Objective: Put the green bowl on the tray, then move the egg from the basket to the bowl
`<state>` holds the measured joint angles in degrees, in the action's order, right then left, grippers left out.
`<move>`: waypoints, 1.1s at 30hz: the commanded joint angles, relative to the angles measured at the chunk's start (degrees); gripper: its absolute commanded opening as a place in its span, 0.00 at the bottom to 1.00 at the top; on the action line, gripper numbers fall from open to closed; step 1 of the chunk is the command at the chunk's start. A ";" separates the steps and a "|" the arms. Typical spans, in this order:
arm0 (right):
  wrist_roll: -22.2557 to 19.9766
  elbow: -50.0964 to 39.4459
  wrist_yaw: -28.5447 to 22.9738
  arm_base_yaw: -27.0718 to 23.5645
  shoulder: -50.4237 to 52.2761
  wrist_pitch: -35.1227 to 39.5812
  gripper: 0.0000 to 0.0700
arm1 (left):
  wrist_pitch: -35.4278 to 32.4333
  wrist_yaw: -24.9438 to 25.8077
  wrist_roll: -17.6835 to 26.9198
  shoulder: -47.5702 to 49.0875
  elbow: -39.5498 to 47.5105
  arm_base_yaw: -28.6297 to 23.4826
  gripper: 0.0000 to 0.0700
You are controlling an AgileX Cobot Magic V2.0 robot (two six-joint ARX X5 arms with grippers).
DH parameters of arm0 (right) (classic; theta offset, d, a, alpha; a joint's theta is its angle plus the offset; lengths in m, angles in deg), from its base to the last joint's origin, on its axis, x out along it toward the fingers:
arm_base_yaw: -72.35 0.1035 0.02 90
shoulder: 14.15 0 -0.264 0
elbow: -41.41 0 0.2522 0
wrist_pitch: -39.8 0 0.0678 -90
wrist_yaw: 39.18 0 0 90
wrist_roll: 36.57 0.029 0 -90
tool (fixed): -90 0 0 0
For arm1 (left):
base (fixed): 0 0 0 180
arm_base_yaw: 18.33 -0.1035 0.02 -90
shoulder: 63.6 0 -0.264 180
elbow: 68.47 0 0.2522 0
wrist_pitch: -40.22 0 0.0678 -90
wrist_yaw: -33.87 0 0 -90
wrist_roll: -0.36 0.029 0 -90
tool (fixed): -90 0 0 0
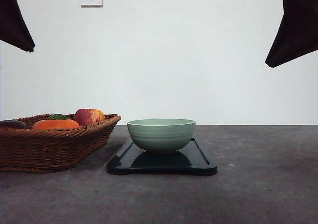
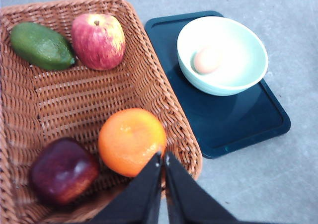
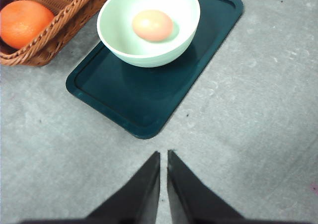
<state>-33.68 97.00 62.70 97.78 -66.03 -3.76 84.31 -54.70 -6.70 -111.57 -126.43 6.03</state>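
Egg point(image 3: 152, 25) sits in bowl point(image 3: 149, 28) on tray point(image 3: 149, 85), basket point(image 2: 74, 100) at its 9 o'clock on bench, both arms' jaws pressed together w/ nothing held, so main risk is a low arm clipping bowl rim.

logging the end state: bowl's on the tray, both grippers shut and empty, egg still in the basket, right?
One thing is off: the egg is not in the basket; it lies in the green bowl, as both wrist views show. The rest is right: the bowl sits on the tray, and the left gripper and right gripper are shut and empty.
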 commanded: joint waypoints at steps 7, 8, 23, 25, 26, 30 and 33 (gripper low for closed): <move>-0.15 0.20 0.09 0.31 -0.39 0.61 0.02 | -14.81 -0.17 5.30 12.23 11.98 -11.13 0.00; -0.15 0.20 0.09 0.31 -0.39 0.61 0.03 | -16.54 -0.17 5.29 14.45 14.10 -12.73 0.00; -0.15 0.20 0.09 0.31 -0.39 0.61 0.03 | -20.10 -0.19 5.30 44.36 40.29 -22.81 0.00; -0.15 0.20 0.09 0.31 -0.39 0.61 0.03 | -20.10 -0.19 5.29 46.32 41.92 -22.94 0.00; -0.15 0.20 0.09 0.31 -0.39 0.61 0.03 | -20.25 -0.19 5.14 47.20 42.67 -22.94 0.00; -0.17 0.20 0.11 0.31 -0.39 0.61 0.03 | -19.61 -0.17 2.99 47.79 43.45 -22.93 0.00; -0.17 0.20 0.09 0.31 -0.39 0.63 0.02 | -19.61 -0.17 3.01 47.79 43.45 -22.95 0.00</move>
<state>-33.68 97.00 62.72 97.78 -66.03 -3.67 64.34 -54.76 -3.12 -63.89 -84.10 -16.81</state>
